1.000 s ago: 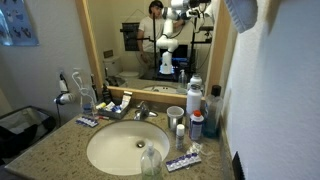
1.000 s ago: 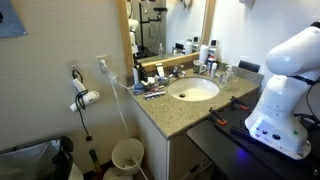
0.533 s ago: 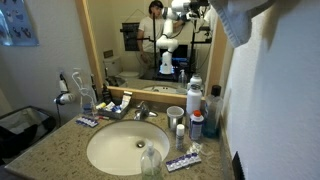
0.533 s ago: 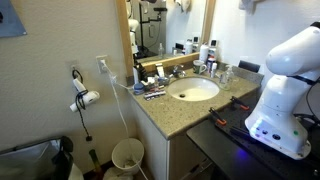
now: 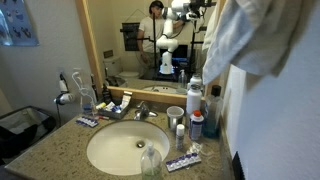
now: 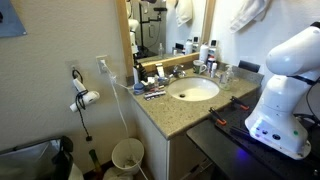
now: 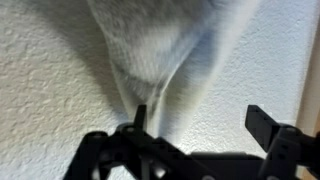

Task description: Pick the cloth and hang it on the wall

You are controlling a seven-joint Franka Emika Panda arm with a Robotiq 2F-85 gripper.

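The cloth [image 5: 255,35] is white and hangs in folds against the textured wall at the top right, above the counter. It also shows as a small bunch high on the wall [image 6: 250,12]. In the wrist view the cloth [image 7: 150,45] tapers down to a point next to the left fingertip [image 7: 138,115]. My gripper [image 7: 200,122] is open, its jaws wide apart with the tip of the cloth between them. The right fingertip [image 7: 262,125] is well clear of the cloth. Neither exterior view shows the gripper itself.
The granite counter [image 5: 50,150] holds an oval sink [image 5: 128,147], a faucet [image 5: 142,110], bottles and a cup [image 5: 175,115] under the cloth. A mirror [image 5: 150,45] backs it. The robot base [image 6: 285,85] stands beside the counter, a hair dryer [image 6: 85,97] and waste bin [image 6: 128,155] lower down.
The jaws have gone from shut to wide open. The cloth has dropped further down the wall and now hangs much larger in the exterior view.
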